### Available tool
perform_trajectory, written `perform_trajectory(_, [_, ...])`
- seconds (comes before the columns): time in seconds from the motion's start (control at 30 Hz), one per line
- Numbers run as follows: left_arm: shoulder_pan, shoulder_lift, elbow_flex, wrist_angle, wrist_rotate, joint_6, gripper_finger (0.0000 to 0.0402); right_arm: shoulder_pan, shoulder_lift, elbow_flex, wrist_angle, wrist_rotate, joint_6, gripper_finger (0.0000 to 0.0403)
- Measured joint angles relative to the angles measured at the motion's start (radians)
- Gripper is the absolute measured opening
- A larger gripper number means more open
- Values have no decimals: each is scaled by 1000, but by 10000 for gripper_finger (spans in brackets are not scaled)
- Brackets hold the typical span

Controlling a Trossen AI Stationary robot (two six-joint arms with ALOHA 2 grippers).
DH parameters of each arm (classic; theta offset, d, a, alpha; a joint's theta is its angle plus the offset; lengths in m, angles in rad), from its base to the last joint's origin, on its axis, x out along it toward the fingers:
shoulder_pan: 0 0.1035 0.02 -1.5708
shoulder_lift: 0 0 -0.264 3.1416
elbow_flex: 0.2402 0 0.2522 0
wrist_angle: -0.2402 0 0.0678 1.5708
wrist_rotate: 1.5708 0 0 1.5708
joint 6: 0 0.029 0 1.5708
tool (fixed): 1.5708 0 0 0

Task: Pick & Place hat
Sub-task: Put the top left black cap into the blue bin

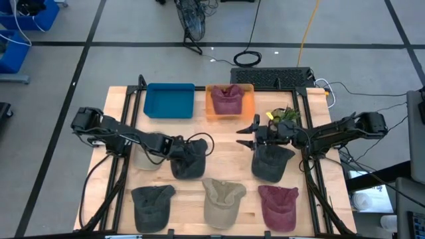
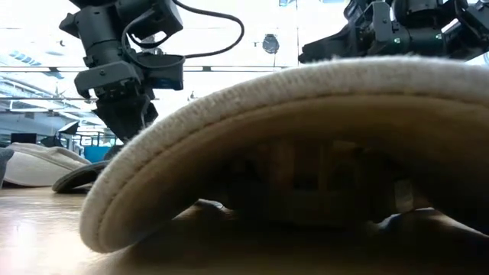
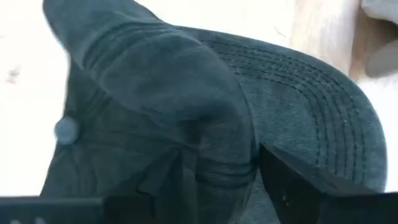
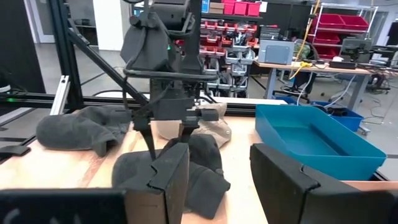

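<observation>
A dark hat [image 1: 189, 162] lies on the wooden table, left of centre, resting on its underside with the brim [image 3: 323, 106] flat. My left gripper [image 1: 184, 154] points steeply down onto its crown [image 3: 155, 93], fingers open; the right wrist view shows this gripper [image 4: 168, 146] over the hat [image 4: 205, 155]. My right gripper [image 1: 249, 131] hangs level above the table, open and holding nothing [image 4: 217, 168], pointing toward the table's left edge. It is just beyond a dark grey hat [image 1: 271, 162]. My left gripper comes down from above onto the crown of the dark hat. Its open fingers [image 3: 292, 186] stand on either side of a raised fold of the crown [image 3: 217, 155], with the cloth against them. The hat lies on the table.
At the back stand a blue tray [image 1: 169, 99] and an orange tray [image 1: 211, 114] holding a maroon hat [image 1: 227, 98]. A beige hat [image 1: 147, 159] lies under my left arm. Along the near edge lie dark grey [image 1: 153, 206], beige [image 1: 222, 199] and maroon [image 1: 277, 206] hats.
</observation>
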Motion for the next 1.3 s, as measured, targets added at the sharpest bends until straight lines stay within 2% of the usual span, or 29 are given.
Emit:
perform_trajectory(0.23, [-1,-9,-1,-14,5,-8,95,8,0,0,0,2,5,155])
perform_trajectory(0.4, [0,-46,-3,-24,-15,62,15,8,0,0,0,2,23,155])
perform_trajectory(0.6, [0,-129,11,-42,-20,141,28,21,0,0,0,3,21,155])
perform_trajectory(0.7, [0,-172,49,-63,-22,196,17,25,0,0,0,3,8,155])
perform_trajectory(0.87, [10,-227,151,-185,-122,324,18,27,0,0,0,3,3,155])
perform_trajectory(1.0, [72,-239,255,-390,-192,412,27,27,0,0,0,3,3,155])
perform_trajectory(1.1, [136,-238,323,-508,-230,501,14,27,0,0,1,4,3,155])
perform_trajectory(1.2, [210,-238,368,-535,-237,595,10,27,0,0,1,4,3,155])
perform_trajectory(1.3, [282,-239,390,-558,-238,712,24,27,0,0,0,4,3,155])
